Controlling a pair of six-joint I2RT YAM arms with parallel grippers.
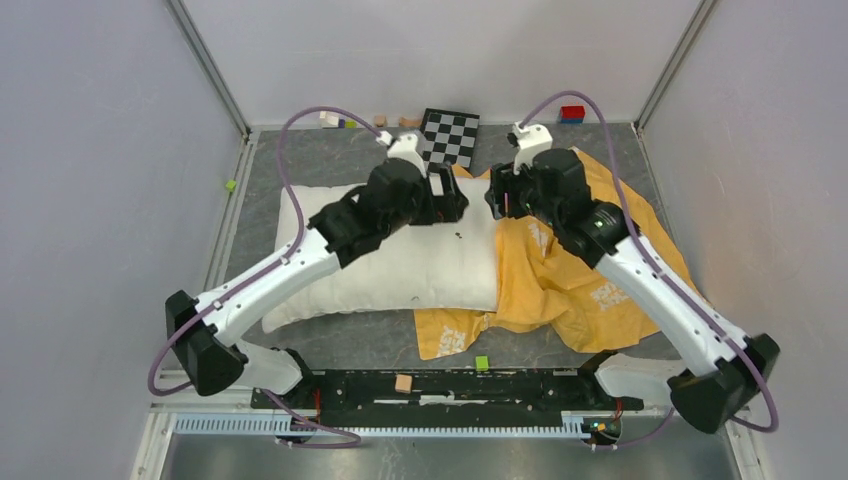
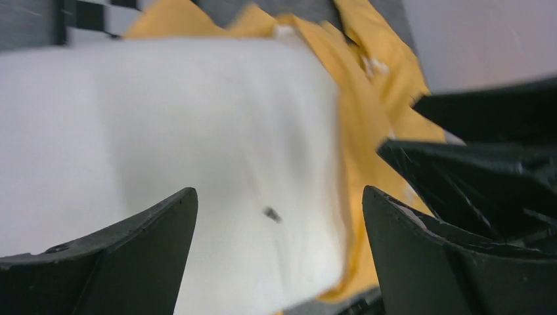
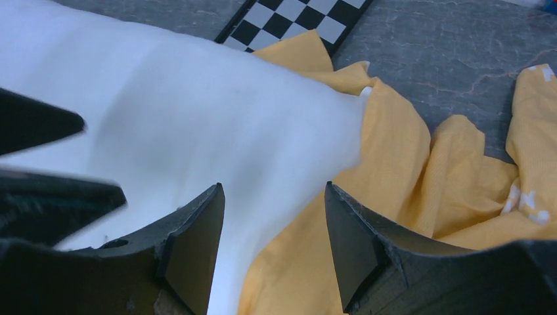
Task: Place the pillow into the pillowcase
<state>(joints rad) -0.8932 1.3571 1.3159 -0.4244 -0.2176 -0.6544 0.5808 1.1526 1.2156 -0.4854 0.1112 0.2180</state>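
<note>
Your pillow (image 1: 400, 265) lies across the middle of the table (image 1: 330, 150), and its right end rests on the crumpled orange pillowcase (image 1: 580, 280), which spreads out to the right and shows again under the pillow's near right corner. That overlap makes sense: the end that must go in first sits right at the cover. From these views I cannot tell whether any of it is truly inside the opening. Your left gripper (image 2: 279, 197) hangs over the pillow's right end with its jaws spread wide and nothing between them; only white fabric and a small dark speck show below. Your right gripper (image 3: 272, 190) sits just beside it, jaws apart and empty, over the seam where the pillow's edge meets the orange cloth. Both arms reach forward and inward from their bases, wrists bent down, so the two grippers nearly face each other at the pillow's far right corner, close to the checkerboard (image 1: 448, 135). My guess is you are placed to take hold of fabric here.
</note>
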